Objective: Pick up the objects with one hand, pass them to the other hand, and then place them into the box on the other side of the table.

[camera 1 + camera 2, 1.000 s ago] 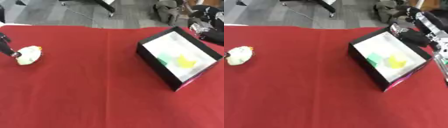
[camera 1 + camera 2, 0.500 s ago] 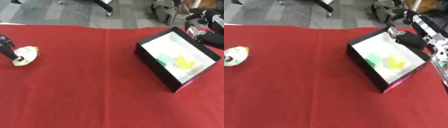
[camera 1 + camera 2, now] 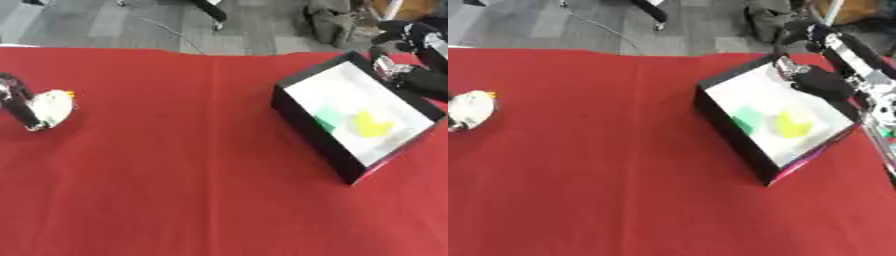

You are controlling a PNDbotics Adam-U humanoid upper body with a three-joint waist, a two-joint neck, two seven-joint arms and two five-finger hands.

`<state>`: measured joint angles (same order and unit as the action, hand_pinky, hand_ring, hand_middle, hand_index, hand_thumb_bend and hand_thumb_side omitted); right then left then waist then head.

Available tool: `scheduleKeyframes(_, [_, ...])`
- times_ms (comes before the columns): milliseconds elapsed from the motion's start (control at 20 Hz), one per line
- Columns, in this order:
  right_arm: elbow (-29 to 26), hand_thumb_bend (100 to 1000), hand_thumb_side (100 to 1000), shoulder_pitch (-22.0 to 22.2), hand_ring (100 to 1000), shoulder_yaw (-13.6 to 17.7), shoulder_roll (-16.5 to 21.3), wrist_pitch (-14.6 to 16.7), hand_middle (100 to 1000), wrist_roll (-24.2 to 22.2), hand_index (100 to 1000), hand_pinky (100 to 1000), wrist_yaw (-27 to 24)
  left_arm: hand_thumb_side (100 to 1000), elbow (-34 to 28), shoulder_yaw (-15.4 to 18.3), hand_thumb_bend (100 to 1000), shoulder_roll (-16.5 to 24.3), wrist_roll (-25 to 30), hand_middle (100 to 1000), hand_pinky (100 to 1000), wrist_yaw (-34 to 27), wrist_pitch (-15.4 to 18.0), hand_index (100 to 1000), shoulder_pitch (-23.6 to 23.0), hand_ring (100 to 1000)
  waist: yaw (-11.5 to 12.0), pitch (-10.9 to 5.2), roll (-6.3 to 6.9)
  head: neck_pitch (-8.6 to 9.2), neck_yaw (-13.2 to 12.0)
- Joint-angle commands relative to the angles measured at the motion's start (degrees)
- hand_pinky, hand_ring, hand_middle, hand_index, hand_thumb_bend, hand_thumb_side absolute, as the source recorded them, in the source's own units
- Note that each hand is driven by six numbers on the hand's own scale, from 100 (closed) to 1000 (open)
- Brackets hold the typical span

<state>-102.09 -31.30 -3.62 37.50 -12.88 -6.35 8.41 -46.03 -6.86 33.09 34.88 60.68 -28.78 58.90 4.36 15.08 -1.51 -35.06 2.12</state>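
So the small white object [image 3: 51,107], with a bit of yellow-orange at one end, is seen at the far left of the red counter [image 3: 192,175]. It is touched on its left side by the left hand [image 3: 19,106], but whether the fingers are curled round it can't be told from either view. Well apart, on the right side, the black box [image 3: 737,135] is tilted open, with a green piece [image 3: 747,119] and a yellow piece [image 3: 792,125] lying inside. The right hand [image 3: 820,82] is held at the box's far edge, fingers open, nothing gripped.
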Motion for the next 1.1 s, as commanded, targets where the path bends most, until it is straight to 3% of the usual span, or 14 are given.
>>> scheduleKeyframes(50, [-0.60,100,557,-0.85,1000,0.33,0.71,-0.04,772,-0.27,917,1000,0.43,100,0.41,0.56,381,0.33,-0.96,796,891,1.75,-0.10,864,1.29,862,-0.09,-0.87,0.03,0.83,-0.39])
scheduleKeyframes(350, [-0.58,100,557,-0.83,1000,0.35,0.57,-0.12,771,-0.39,916,1000,0.44,100,1.81,0.71,377,-0.42,-1.63,794,891,2.31,0.29,868,1.17,863,-0.22,-0.81,-0.02,0.92,-0.57])
scheduleKeyframes(400, [-0.57,100,559,-0.81,1000,0.34,0.55,-0.13,768,-0.40,916,1000,0.42,100,1.90,0.60,100,-0.46,-1.76,701,831,2.41,0.23,736,1.14,797,-0.27,-0.85,0.02,0.84,-0.66])
scheduleKeyframes(500, [-0.54,100,560,-0.72,1000,0.28,0.50,-0.19,766,-0.52,915,1000,0.18,100,1.61,-0.12,100,-0.69,-3.07,621,754,3.69,-0.89,665,1.16,722,-0.39,-1.05,0.16,0.60,-0.83])
scheduleKeyframes(600, [-0.53,100,561,-0.71,1000,0.28,0.44,-0.25,764,-0.59,915,1000,-0.11,100,0.71,-0.39,100,-0.89,-5.04,503,652,5.66,-1.59,498,1.15,594,-0.41,-1.23,0.24,0.59,-0.79])
scheduleKeyframes(700, [-0.57,100,556,-0.67,1000,0.32,0.43,-0.25,762,-0.54,914,1000,-0.50,110,-0.62,-0.08,100,-1.06,-7.13,463,602,7.53,-1.76,428,1.02,545,-0.45,-1.46,0.28,0.60,-0.80])
scheduleKeyframes(1100, [-0.86,100,531,-0.12,1000,0.50,0.82,-0.24,758,-0.22,914,1000,-1.41,169,-5.59,-0.77,100,0.19,-13.69,427,563,1.94,0.49,399,0.58,501,-0.23,-2.42,0.56,-0.40,-0.22])
